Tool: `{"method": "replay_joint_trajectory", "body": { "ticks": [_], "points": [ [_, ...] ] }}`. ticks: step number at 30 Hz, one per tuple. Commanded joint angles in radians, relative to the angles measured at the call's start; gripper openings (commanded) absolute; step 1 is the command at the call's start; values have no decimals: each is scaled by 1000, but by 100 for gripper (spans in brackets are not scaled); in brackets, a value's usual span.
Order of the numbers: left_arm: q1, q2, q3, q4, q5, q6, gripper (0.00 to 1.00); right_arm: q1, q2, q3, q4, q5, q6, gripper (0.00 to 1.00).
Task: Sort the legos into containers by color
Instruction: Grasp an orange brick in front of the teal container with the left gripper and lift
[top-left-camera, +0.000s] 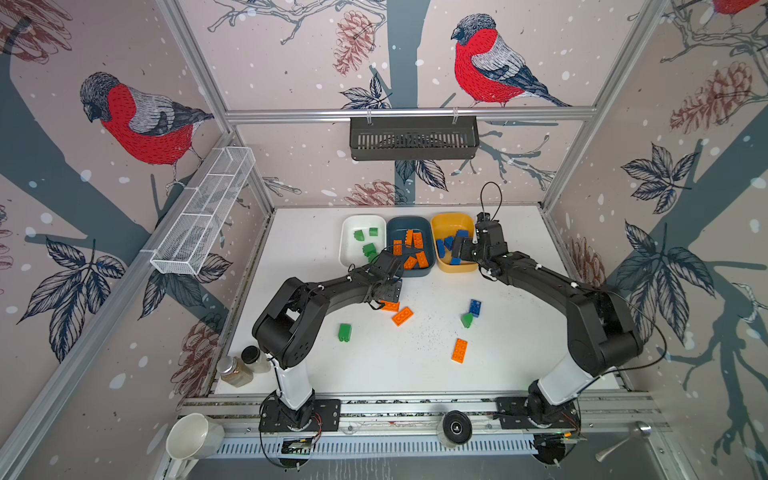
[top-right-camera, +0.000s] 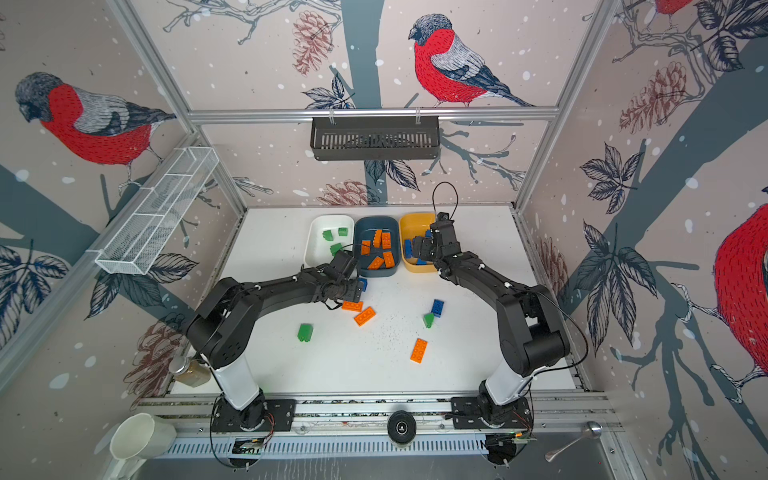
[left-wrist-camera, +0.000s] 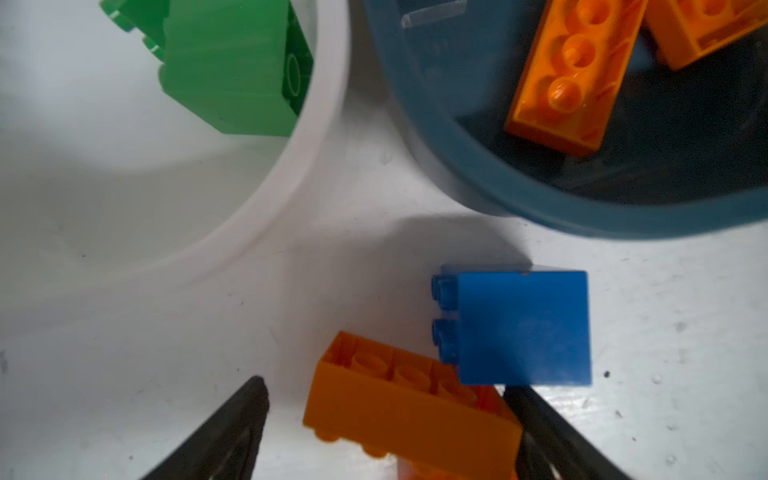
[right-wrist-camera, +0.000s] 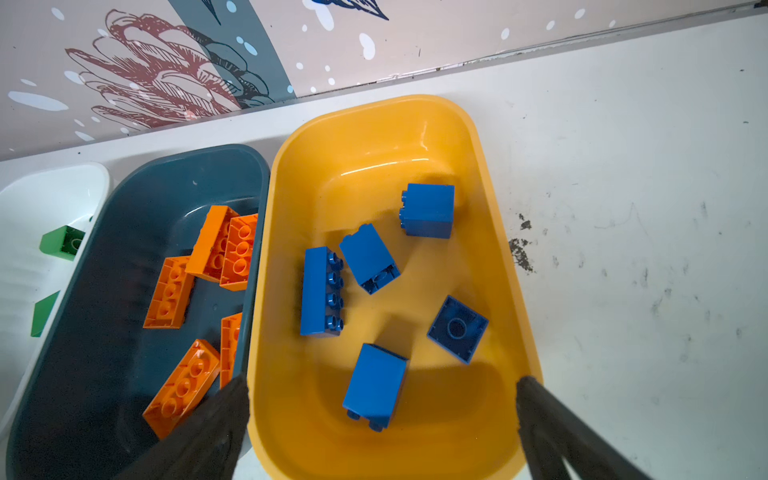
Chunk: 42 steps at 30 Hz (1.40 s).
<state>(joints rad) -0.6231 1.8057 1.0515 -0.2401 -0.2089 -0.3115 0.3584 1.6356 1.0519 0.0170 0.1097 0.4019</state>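
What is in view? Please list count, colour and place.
containers: 3; white, teal, yellow; row at table's rear
green legos: 3 seen in white container; 2 loose
orange legos: 5 seen in teal container; 3 loose
blue legos: 5 in yellow container; 2 loose
basket: 1, black, back wall
wire tray: 1, white, left wall
jars: 2, lidded, front left
mug: 1, white, front left
spoon: 1, metal, front right
left gripper: open, above loose orange lego
right gripper: open, above yellow container

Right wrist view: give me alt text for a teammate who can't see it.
Five blue studded plastic bricks lie in the yellow-orange plastic tub, below the open, empty right gripper. Beside it, the dark teal plastic tub holds long orange bricks.
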Motion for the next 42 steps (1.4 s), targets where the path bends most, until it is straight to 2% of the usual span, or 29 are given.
{"method": "replay_joint_trajectory", "body": {
  "ticks": [1,10,16,27,36,42],
  "points": [
    [6,18,-1,65,23,45,86,1,-20,-16,19,13,13,100],
    [7,64,18,68,48,51,72,1,-40,-26,14,22,12,100],
    [6,37,7,59,48,39,56,6,-57,-26,10,7,8,100],
    [7,-57,-7,109,129,29,54,12,-113,-65,35,-20,15,100],
    [7,-77,113,109,202,17,54,10,-134,-91,30,-11,24,99],
    [17,-5,262,126,209,-23,54,8,-141,-99,28,-1,27,99]
  ]
}}
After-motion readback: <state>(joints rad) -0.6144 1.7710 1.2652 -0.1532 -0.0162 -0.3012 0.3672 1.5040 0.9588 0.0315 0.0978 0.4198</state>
